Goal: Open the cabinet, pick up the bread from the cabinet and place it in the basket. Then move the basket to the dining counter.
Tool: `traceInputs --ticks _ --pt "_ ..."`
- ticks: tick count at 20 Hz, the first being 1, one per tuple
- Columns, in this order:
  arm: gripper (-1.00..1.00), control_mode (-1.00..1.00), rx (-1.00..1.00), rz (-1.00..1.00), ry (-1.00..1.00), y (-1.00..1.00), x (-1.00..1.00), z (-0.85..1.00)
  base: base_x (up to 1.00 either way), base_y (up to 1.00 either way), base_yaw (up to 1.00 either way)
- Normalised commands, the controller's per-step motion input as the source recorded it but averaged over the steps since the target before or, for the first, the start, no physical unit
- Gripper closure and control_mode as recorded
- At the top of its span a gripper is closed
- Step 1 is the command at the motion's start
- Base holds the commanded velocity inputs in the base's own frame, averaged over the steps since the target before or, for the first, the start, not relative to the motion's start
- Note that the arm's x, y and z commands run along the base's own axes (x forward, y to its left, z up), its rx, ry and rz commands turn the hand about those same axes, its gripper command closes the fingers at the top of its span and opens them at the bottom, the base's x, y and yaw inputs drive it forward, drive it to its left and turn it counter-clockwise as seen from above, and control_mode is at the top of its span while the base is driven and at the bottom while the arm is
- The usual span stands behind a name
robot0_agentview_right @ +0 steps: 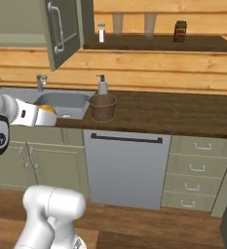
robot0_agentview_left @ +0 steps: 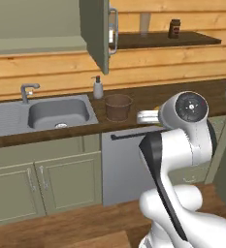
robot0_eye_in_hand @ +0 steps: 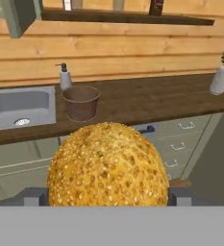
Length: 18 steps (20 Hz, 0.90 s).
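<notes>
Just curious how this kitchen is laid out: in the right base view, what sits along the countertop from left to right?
Faucet → sink → soap dispenser, with the brown basket just in front of it → bare dark wood countertop.

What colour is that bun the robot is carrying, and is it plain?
Golden-orange, speckled all over with pale seeds. The bread shows best in the hand view.

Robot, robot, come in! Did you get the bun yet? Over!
Gripper shut on bread. Cabinet door open. Basket ahead on counter, path looks clear.
</notes>
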Motion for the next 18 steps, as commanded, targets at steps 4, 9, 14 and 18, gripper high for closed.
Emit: traceInputs --ticks 4,9,14,18 --pt "1.00 1.00 0.00 0.00 0.00 0.00 0.00 0.00 0.49 -1.00 0.05" --pt "1.00 1.00 0.00 0.00 0.00 0.00 0.00 0.00 0.95 -0.24 0.30" --pt "1.00 1.00 0.00 0.00 0.00 0.00 0.00 0.00 0.98 0.02 0.41" --pt "1.00 1.00 0.00 0.00 0.00 0.00 0.00 0.00 0.78 -0.58 0.38"
